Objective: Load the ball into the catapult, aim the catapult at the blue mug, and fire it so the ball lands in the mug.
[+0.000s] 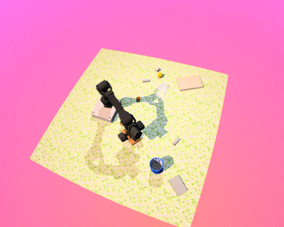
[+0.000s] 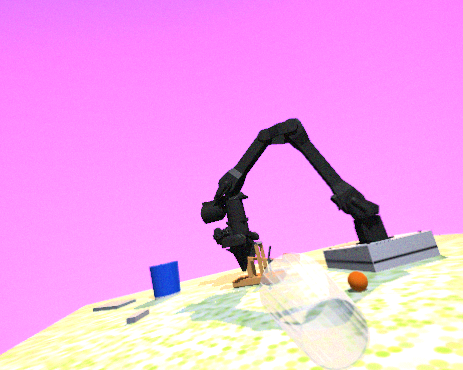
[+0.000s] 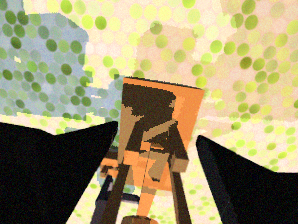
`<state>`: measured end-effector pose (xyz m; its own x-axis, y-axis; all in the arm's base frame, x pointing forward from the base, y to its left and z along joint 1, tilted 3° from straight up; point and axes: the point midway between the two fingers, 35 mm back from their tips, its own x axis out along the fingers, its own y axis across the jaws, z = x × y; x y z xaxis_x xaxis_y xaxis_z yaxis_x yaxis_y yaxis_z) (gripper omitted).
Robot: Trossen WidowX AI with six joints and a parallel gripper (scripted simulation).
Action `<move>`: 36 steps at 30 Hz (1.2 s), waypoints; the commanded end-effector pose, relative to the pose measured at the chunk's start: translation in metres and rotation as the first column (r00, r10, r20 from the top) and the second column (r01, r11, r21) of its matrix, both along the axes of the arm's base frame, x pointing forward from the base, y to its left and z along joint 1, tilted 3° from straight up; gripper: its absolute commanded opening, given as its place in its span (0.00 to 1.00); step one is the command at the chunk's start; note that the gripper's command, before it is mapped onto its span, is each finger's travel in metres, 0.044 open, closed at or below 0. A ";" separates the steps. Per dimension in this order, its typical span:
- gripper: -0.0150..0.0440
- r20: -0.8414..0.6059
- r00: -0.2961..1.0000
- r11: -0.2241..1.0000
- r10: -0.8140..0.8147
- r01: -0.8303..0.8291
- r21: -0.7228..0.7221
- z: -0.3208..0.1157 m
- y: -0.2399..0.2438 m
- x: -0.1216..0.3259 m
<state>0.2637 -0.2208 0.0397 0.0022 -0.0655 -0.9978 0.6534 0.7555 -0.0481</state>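
The orange wooden catapult [image 1: 135,142] [image 2: 248,282] [image 3: 191,107] stands on the patterned surface below my gripper [image 2: 244,266] [image 3: 157,132]. My gripper is open, one finger on each side of the catapult's uprights, with gaps beside them in the wrist view. The catapult's cup [image 3: 140,219] is cut off at the bottom of the wrist view, so its contents cannot be told. The blue mug [image 1: 157,172] [image 2: 165,279] stands upright, apart from the catapult. An orange ball [image 1: 138,98] [image 2: 358,281] lies near the arm's base. A yellow ball [image 1: 159,75] lies farther back.
A clear cylinder [image 1: 162,89] [image 2: 315,315] lies beyond the orange ball. A grey slab [image 1: 178,184] [image 2: 114,305] lies near the mug, and a small grey block [image 1: 176,141] [image 2: 137,316] lies to its side. A tan slab [image 1: 190,83] and a small bar [image 1: 146,80] lie farther back.
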 end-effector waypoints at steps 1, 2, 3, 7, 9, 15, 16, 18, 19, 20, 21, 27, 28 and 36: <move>1.00 0.009 1.000 1.000 0.000 0.001 -0.007 0.037 -0.001 0.004; 1.00 0.009 1.000 1.000 0.000 0.001 -0.007 0.055 0.001 0.003; 1.00 0.009 1.000 1.000 -0.001 0.001 -0.007 0.072 0.002 0.002; 1.00 0.009 1.000 1.000 -0.001 0.001 -0.006 0.096 0.006 -0.001; 1.00 0.018 1.000 1.000 0.006 -0.006 -0.014 0.083 0.002 0.003; 1.00 0.017 1.000 1.000 0.009 -0.008 -0.010 0.090 0.007 -0.003; 1.00 0.017 1.000 1.000 0.009 -0.008 -0.010 0.088 0.007 -0.002; 1.00 0.017 1.000 1.000 0.009 -0.008 -0.010 0.067 0.005 -0.001; 1.00 0.017 1.000 1.000 0.009 -0.008 -0.010 0.054 0.004 -0.001; 1.00 0.017 1.000 1.000 0.009 -0.008 -0.010 0.046 0.004 -0.002; 1.00 0.017 1.000 1.000 0.009 -0.008 -0.010 0.043 0.004 -0.002; 1.00 0.017 1.000 1.000 0.009 -0.008 -0.010 0.041 0.004 -0.001; 1.00 0.017 1.000 1.000 0.009 -0.008 -0.010 0.040 0.003 -0.001; 1.00 0.017 1.000 1.000 0.009 -0.008 -0.010 0.027 0.002 -0.001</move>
